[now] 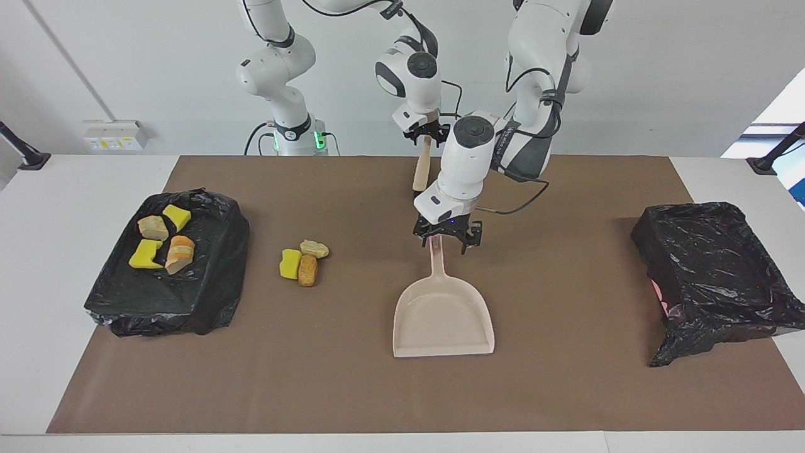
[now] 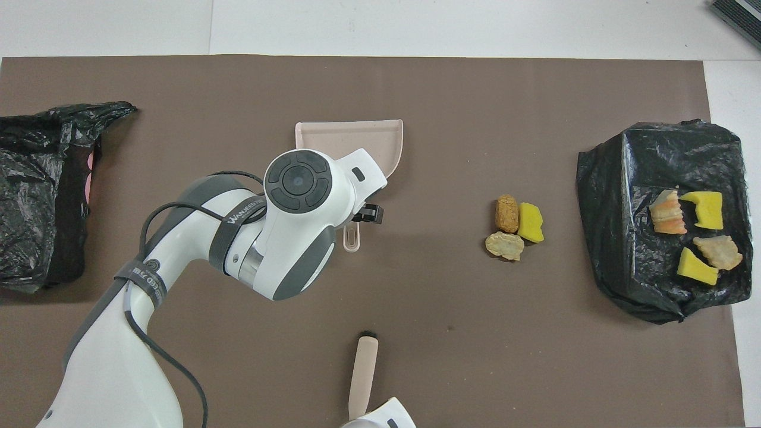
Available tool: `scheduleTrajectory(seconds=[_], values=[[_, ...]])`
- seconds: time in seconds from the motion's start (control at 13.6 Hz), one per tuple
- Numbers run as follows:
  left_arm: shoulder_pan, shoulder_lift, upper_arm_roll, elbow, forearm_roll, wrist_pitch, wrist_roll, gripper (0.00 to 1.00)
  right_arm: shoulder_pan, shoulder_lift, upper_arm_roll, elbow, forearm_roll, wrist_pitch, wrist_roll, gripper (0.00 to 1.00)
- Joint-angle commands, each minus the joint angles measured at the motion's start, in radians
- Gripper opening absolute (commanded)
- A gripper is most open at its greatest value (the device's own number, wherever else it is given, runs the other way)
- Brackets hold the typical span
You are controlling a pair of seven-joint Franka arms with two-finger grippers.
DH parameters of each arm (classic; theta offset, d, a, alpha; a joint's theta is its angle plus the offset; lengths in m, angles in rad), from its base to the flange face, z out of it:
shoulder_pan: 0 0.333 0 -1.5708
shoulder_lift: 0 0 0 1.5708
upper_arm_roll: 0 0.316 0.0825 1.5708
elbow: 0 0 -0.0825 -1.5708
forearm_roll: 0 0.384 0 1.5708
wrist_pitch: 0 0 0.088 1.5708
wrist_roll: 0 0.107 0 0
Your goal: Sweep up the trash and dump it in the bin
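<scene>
I see the left hand [image 1: 447,240] low over the dustpan [image 1: 443,314] handle, fingers apart astride it. The right hand [image 1: 427,134] is closing on the brush [image 1: 420,170] near the robots. Three trash lumps [image 1: 303,262] lie on the bench [image 1: 352,390]; four sit on the black bag [image 1: 207,277] at the right arm's end

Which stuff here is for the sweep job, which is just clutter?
Job:
- three loose trash chunks on the mat
- four more chunks on a black-bagged bin
- dustpan, open left gripper at its handle
- brush, right gripper closing on it
- second black-bagged bin

Lying about:
- wall socket box
- corner clamp
</scene>
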Motion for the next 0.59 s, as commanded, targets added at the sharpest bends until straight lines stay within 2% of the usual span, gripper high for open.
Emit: scheduleTrajectory(seconds=[0.0, 0.15, 0.37, 0.44, 0.52], values=[[-0.014, 0.032, 0.004, -0.013, 0.019, 0.054, -0.057, 1.00, 0.008, 0.010, -0.004, -0.001, 0.022, 0.028, 0.011, 0.00], [-0.014, 0.052, 0.004, -0.005, 0.019, 0.091, -0.087, 1.00, -0.015, 0.049, -0.010, 0.049, 0.021, 0.008, 0.002, 0.00], [-0.017, 0.055, 0.004, -0.019, 0.019, 0.086, -0.109, 0.98, -0.049, 0.050, -0.014, 0.078, -0.004, -0.044, -0.031, 0.00], [-0.017, 0.055, 0.004, -0.019, 0.019, 0.083, -0.109, 0.94, -0.068, 0.038, -0.016, 0.080, -0.005, -0.078, -0.053, 0.00], [-0.017, 0.055, 0.002, -0.019, 0.019, 0.074, -0.109, 0.70, -0.097, 0.013, -0.016, 0.081, -0.019, -0.110, -0.073, 0.00]])
